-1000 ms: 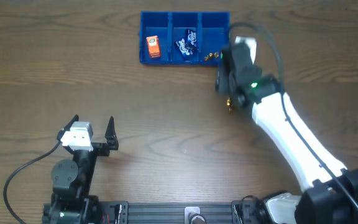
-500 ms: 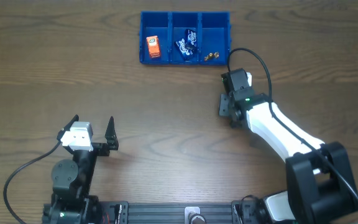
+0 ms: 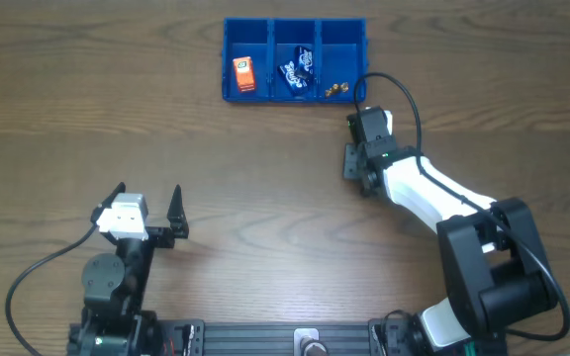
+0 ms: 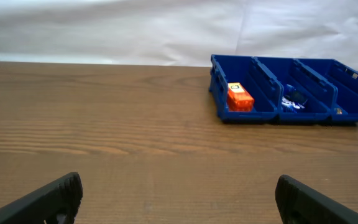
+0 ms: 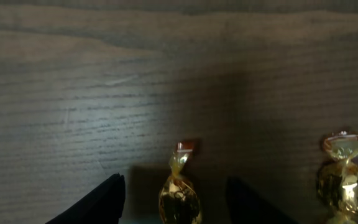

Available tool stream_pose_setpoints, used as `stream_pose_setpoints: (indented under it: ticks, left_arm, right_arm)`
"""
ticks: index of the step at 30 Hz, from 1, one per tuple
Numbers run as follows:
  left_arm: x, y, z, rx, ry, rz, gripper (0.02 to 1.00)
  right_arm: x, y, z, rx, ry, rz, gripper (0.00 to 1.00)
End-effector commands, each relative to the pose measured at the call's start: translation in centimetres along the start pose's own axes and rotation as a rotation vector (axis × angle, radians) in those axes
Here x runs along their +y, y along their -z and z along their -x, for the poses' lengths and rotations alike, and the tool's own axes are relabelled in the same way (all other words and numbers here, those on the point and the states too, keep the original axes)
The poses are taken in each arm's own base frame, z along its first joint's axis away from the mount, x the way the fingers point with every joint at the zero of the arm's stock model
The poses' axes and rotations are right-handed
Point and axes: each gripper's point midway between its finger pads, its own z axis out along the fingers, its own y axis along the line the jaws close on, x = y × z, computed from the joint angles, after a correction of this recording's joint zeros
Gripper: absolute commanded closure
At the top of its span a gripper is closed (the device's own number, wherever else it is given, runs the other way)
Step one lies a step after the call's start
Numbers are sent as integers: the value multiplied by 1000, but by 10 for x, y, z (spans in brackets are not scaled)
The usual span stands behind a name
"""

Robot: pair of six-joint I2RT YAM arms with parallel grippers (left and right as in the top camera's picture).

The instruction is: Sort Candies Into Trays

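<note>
R gripper (image 3: 358, 161) low over a gold candy (image 5: 179, 198), jaws spread, nothing grasped yet.

The candy lies on the table (image 3: 87, 109) right btw. the two fingers, a gap on each side. Its long axis points away from the wrist, so crosswise to the closing line; I judge a plain squeeze takes it on the narrow body. A second gold candy (image 5: 344, 177) lies near, outside the jaws. The R arm reaches up the table, wrist bent down, gripper near the blue tray (image 3: 228, 59), closest to the end compartment w/ gold pieces (image 3: 336, 89). L gripper (image 3: 148, 206) is also spread, holds nothing, sits by its base, well apart from the candies, so the R arm is the nearer one.
</note>
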Motion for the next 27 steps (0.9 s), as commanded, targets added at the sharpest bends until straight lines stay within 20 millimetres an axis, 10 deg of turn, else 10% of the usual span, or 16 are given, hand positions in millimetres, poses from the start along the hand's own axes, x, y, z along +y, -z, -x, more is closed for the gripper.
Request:
stream_pose_setpoints:
  ticks: [1,17,27]
  left_arm:
    - [3,-1,-17,49,-6,11,20]
    - [3,-1,-17,49,-6,11,20]
    - [3,-1,-17,49,-6,11,20]
  right_arm:
    - [-5,-8,-2,8,12,-28,457]
    - [-9,0,-9,37,-9,-44,842]
    - [15,139,144,-285,25,-14,844]
